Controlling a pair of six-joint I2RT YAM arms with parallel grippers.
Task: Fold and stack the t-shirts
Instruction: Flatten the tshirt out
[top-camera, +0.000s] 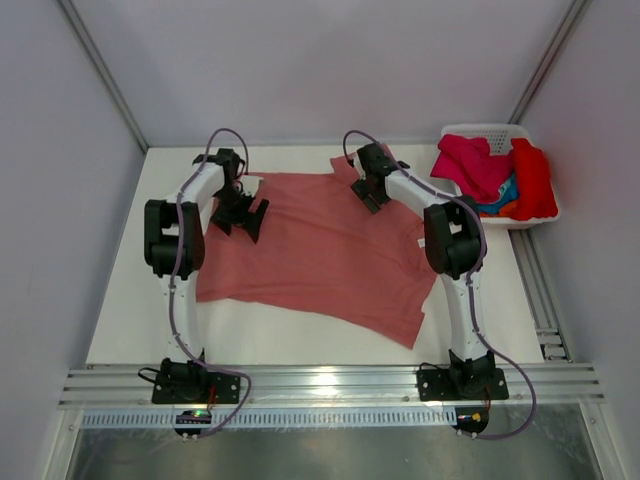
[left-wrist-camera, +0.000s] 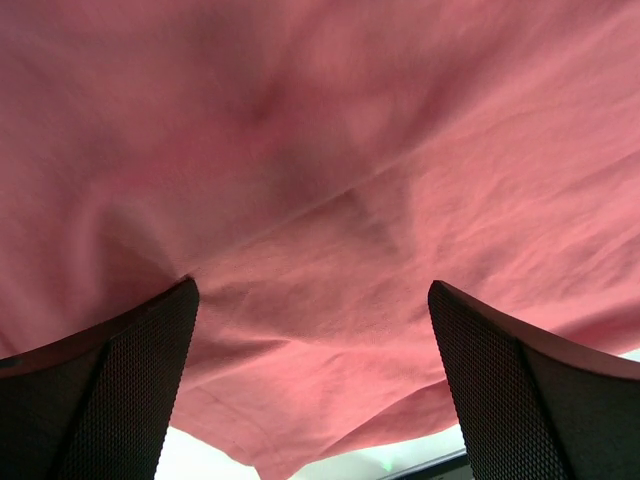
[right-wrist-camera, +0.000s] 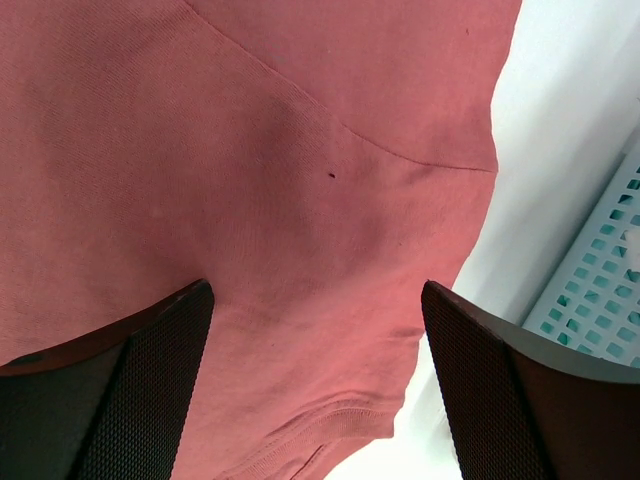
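Observation:
A salmon-pink t-shirt (top-camera: 320, 250) lies spread out, roughly flat, on the white table (top-camera: 130, 300). My left gripper (top-camera: 243, 220) hovers over its far-left corner, open, with only cloth (left-wrist-camera: 320, 180) below the fingers (left-wrist-camera: 120, 390). My right gripper (top-camera: 366, 196) is over the shirt's far edge near the collar, also open and holding nothing. In the right wrist view the shirt (right-wrist-camera: 250, 150) shows a seam and a ribbed hem close to its edge. More t-shirts sit in the basket: magenta (top-camera: 475, 165), bright red (top-camera: 533, 180) and a bit of blue (top-camera: 500, 195).
The white plastic basket (top-camera: 480, 130) stands at the table's far right corner, and its lattice wall (right-wrist-camera: 600, 290) shows beside the right gripper. Grey walls close in the table on the left, back and right. A metal rail (top-camera: 330, 380) runs along the near edge.

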